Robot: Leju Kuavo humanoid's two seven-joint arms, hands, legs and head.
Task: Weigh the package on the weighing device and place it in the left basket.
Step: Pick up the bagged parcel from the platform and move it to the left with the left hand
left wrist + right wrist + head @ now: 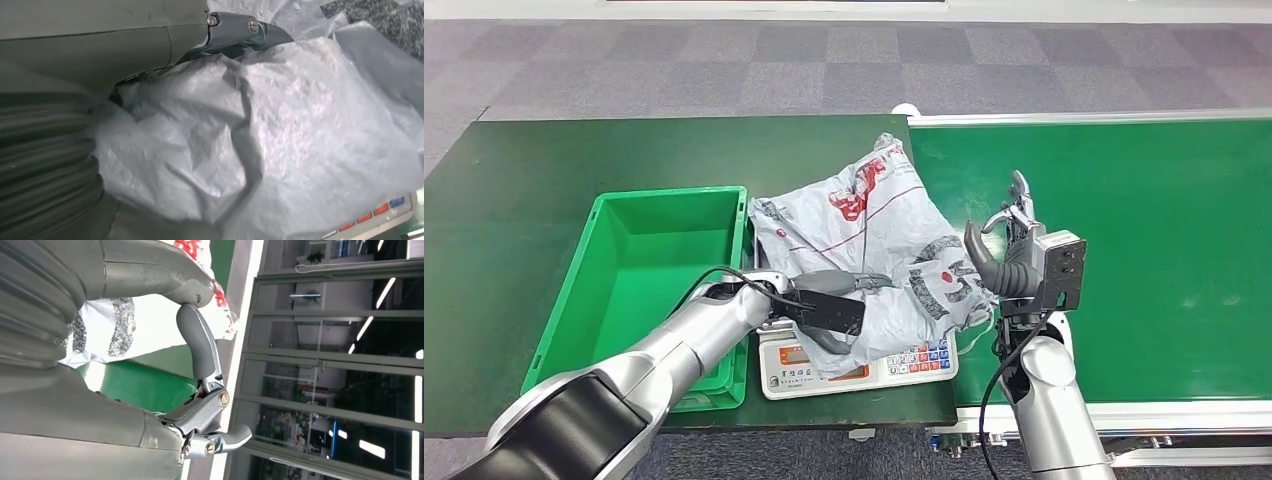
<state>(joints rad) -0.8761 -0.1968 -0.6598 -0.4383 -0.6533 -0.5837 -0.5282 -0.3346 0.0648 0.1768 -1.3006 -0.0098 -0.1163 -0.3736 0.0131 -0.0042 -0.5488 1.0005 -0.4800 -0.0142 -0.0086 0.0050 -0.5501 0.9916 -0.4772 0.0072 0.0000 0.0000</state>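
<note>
The package point(864, 225), a crumpled grey plastic bag with red and black print, lies on the white scale point(904, 365) at the table's front edge. My left hand point(832, 308) grips the bag's near left side, fingers over the top and thumb curled under its edge. In the left wrist view the bag point(300, 125) presses into the palm of that hand point(100, 45), and the scale's keys point(370, 220) peek out. My right hand point(1016, 255) stands upright just right of the bag, fingers apart and holding nothing. The right wrist view shows the same empty hand point(75, 405) beside the bag point(140, 325).
The green basket point(574, 300) sits left of the scale, touching it, with nothing inside. A bright green conveyor belt point(1144, 230) runs along the right under my right hand. The dark green table point(574, 160) extends behind the basket.
</note>
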